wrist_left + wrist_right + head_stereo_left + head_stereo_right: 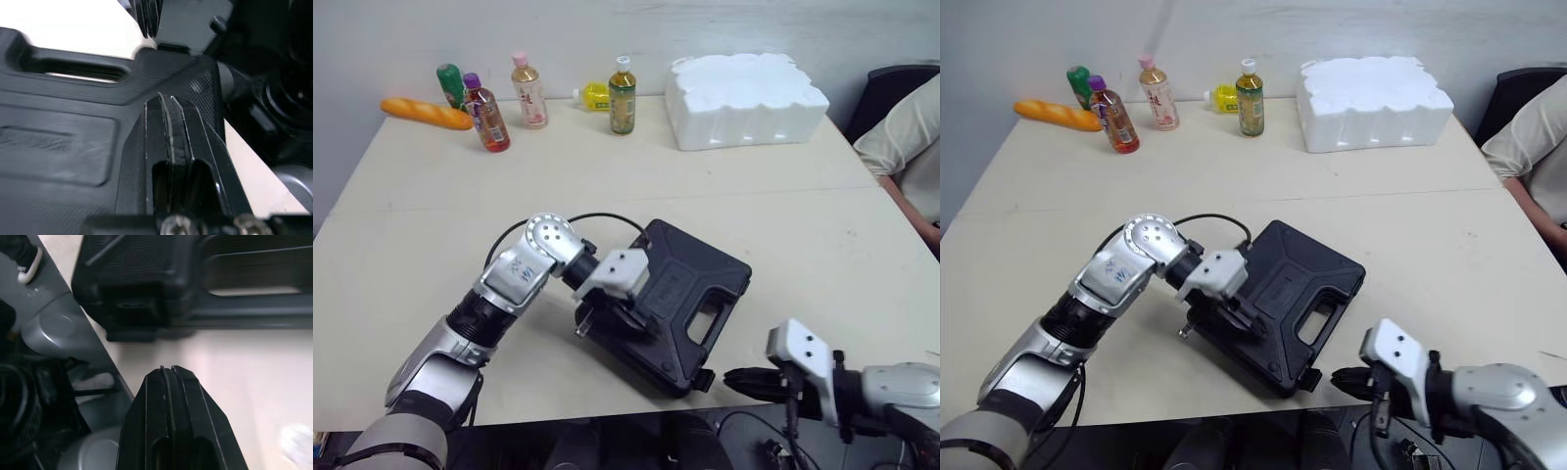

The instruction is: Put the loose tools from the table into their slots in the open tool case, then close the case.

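case [697, 279] closed on table [803, 225]. left end effector [644, 330] narrow, tips on its top; right end effector [730, 378] narrow, empty, near its corner.

On the bench [783, 235], a bread loaf [426, 114] lies at ten o'clock, with a green bottle [451, 85] and a purple-capped bottle [486, 115] beside it. A pink-capped bottle [529, 91], a yellow bottle [594, 96] and a tea bottle [623, 96] sit near twelve. A white foam block [744, 100] rests at one o'clock, and a person's sleeve [906, 132] shows at three.
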Robot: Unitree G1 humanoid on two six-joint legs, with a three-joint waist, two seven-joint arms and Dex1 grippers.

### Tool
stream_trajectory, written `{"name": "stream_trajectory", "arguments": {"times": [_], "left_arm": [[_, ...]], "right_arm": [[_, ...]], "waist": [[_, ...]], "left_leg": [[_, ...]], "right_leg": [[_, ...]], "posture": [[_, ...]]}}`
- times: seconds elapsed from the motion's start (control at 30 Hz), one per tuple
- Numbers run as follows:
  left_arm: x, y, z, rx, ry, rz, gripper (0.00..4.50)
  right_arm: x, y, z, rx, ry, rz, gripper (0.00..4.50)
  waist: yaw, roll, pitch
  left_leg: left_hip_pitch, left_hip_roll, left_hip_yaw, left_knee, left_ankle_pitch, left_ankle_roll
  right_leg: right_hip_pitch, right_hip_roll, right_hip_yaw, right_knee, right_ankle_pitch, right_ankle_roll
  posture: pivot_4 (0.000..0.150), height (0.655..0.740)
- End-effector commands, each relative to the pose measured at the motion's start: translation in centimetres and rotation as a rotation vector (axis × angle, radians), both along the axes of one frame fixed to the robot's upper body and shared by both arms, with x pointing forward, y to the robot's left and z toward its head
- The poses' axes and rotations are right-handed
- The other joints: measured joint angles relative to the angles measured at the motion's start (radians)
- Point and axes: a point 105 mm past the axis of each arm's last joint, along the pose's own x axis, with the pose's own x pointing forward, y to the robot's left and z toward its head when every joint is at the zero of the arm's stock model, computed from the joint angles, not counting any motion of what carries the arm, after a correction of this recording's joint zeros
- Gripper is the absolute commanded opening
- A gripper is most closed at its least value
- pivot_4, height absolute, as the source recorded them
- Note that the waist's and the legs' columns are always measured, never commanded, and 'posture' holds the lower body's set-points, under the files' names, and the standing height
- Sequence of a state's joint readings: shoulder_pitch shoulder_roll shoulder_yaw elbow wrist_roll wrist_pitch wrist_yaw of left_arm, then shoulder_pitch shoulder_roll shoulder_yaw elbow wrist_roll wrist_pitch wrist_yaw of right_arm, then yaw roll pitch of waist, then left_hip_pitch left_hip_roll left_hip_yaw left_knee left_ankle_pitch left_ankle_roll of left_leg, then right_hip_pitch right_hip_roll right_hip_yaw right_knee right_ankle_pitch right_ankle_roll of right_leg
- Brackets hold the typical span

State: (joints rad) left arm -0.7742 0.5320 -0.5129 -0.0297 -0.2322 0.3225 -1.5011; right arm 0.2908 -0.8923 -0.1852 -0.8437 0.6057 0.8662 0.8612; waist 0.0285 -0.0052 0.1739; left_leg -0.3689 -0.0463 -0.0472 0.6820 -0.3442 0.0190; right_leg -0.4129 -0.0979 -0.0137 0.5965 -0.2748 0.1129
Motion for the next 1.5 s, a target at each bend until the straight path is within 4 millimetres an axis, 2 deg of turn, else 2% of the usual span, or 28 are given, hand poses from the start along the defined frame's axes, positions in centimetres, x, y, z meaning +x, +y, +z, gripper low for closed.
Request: {"name": "stream_trajectory", "arguments": {"times": [0.03,0.13,0.33,0.5,0.63,0.77,1.0,1.2,1.3,1.43,1.5], "left_arm": [[-1.2,0.2,-1.6,0.088,-0.046,-0.066,0.00],[-1.3,0.3,-3.0,0.138,-0.105,-0.065,0.00],[-0.6,0.5,-4.6,0.197,-0.193,-0.055,0.00],[-0.6,-0.2,-5.0,0.198,-0.200,-0.059,0.00],[-0.6,-0.8,-5.0,0.185,-0.198,-0.054,0.00],[-0.4,-1.4,-5.2,0.185,-0.201,-0.058,0.00],[-0.1,-1.0,-5.1,0.169,-0.168,-0.039,0.00],[0.5,-0.8,-2.6,0.024,-0.071,0.066,0.00],[0.3,0.8,1.2,-0.137,0.067,0.104,0.96],[2.4,5.5,5.5,-0.283,0.170,0.354,2.86],[2.5,7.9,7.2,-0.347,0.216,0.443,3.75]], "right_arm": [[0.2,0.6,-0.3,-0.022,-0.020,-0.002,0.03],[0.2,0.4,-0.4,-0.028,-0.009,-0.004,0.03],[-0.5,0.9,0.1,0.015,0.018,0.033,0.03],[-0.2,2.4,0.6,0.068,0.006,0.052,0.03],[0.4,3.1,1.1,0.103,-0.009,0.047,0.03],[0.9,4.0,2.8,0.183,-0.025,0.044,0.03],[0.8,3.0,2.5,0.109,-0.032,0.022,0.03],[0.4,0.2,3.1,0.047,-0.069,-0.037,0.03],[0.0,-1.8,5.1,0.056,-0.108,-0.071,0.98],[-0.3,-5.3,8.7,0.048,-0.197,-0.132,3.02],[-0.3,-6.9,10.4,0.054,-0.229,-0.173,3.98]], "waist": [[-0.001,0.000,0.000],[0.000,0.000,0.000],[0.009,0.000,-0.003],[0.018,0.001,-0.005],[0.018,-0.001,-0.007],[-0.002,0.000,-0.007],[-0.001,0.001,-0.007],[0.000,0.001,-0.007],[-0.003,0.005,-0.003],[-0.003,0.004,0.004],[-0.003,0.004,0.004]], "left_leg": [[0.000,0.000,0.000,0.000,0.000,0.000],[0.000,0.001,0.000,0.000,0.000,0.000],[0.004,0.000,-0.001,0.000,0.000,0.001],[0.018,0.002,-0.001,-0.002,-0.006,0.009],[0.017,0.003,-0.002,-0.002,-0.007,0.009],[0.017,0.005,-0.001,-0.003,-0.007,0.007],[0.017,0.005,-0.002,-0.003,-0.006,0.006],[0.016,0.005,-0.002,-0.003,-0.006,0.006],[0.015,0.005,-0.002,-0.003,-0.006,0.006],[0.011,0.006,-0.002,-0.004,-0.006,0.005],[0.010,0.006,-0.002,-0.004,-0.005,0.004]], "right_leg": [[0.000,0.000,0.000,0.000,0.000,0.000],[0.000,0.001,-0.001,-0.001,0.000,0.000],[0.006,0.000,-0.001,-0.003,0.000,0.000],[0.022,0.000,-0.002,-0.008,0.000,-0.001],[0.021,0.001,-0.002,-0.008,0.000,-0.001],[0.020,0.002,-0.002,-0.007,-0.001,-0.002],[0.019,0.002,-0.003,-0.006,-0.001,-0.003],[0.019,0.002,-0.003,-0.007,-0.001,-0.003],[0.018,0.002,-0.004,-0.007,-0.001,-0.003],[0.012,0.003,-0.004,-0.004,-0.001,-0.003],[0.011,0.004,-0.004,-0.004,-0.001,-0.003]], "posture": [[0.150,0.7390],[0.150,0.7390],[0.150,0.7390],[0.150,0.7390],[0.150,0.7390],[0.150,0.7390],[0.150,0.7390],[0.150,0.7390],[0.150,0.7390],[0.150,0.7390],[0.150,0.7390]]}}
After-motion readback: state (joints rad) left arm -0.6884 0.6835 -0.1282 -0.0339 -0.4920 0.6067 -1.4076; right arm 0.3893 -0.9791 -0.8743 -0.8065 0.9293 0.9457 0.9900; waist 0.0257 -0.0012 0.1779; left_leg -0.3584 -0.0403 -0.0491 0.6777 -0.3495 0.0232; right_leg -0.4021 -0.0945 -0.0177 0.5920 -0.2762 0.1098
